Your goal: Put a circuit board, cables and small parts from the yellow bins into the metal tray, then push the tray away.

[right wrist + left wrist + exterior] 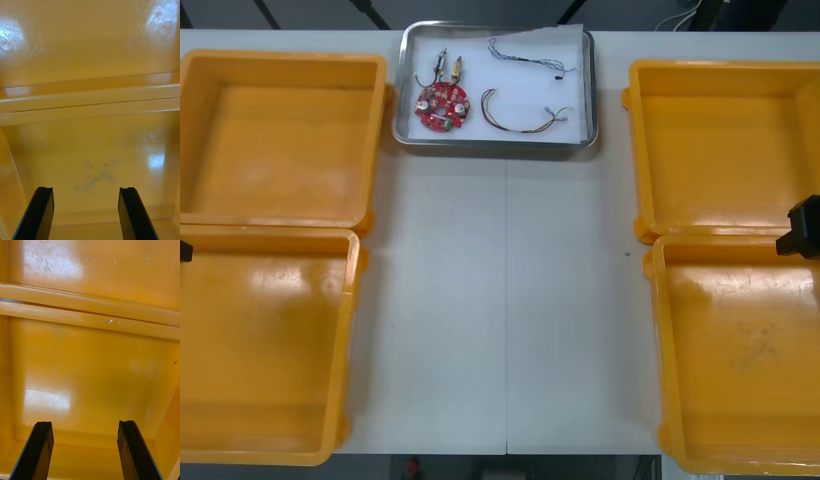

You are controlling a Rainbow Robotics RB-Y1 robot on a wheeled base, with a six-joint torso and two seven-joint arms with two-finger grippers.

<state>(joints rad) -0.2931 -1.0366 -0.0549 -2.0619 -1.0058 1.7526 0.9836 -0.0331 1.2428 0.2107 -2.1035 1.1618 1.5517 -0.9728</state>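
Yellow plastic takes up both sides of the light table [500,330], the far left bin [280,140] and near left bin [265,350] on one side, the far right bin [725,150] and near right bin [740,370] on the other, each pair standing rim to rim. Between the two far bins, at the table's far edge, sits the metal tray [492,146], white inside. On its left half lies the round red circuit board [441,106], with two small metal parts [457,68] side by side just beyond it. On the right half the twisted blue and white cable [525,57] stretches along the far side, and nearer lies a second cable [523,130] bent in an open arc, its colours too fine for me to tell. The left gripper [85,423] hangs over the bare floor of the near left bin, its black fingers [37,450] spread well apart and holding nothing; the touching rims of the two left bins run across beyond the fingertips. The right gripper [86,189] hangs likewise over the near right bin, fingers [132,213] wide apart and gripping nothing, above a patch of grey scuff marks [97,176] on the bin floor. From above, a black piece of the right arm [804,228] shows at the table's right edge, over the seam between the two right bins.
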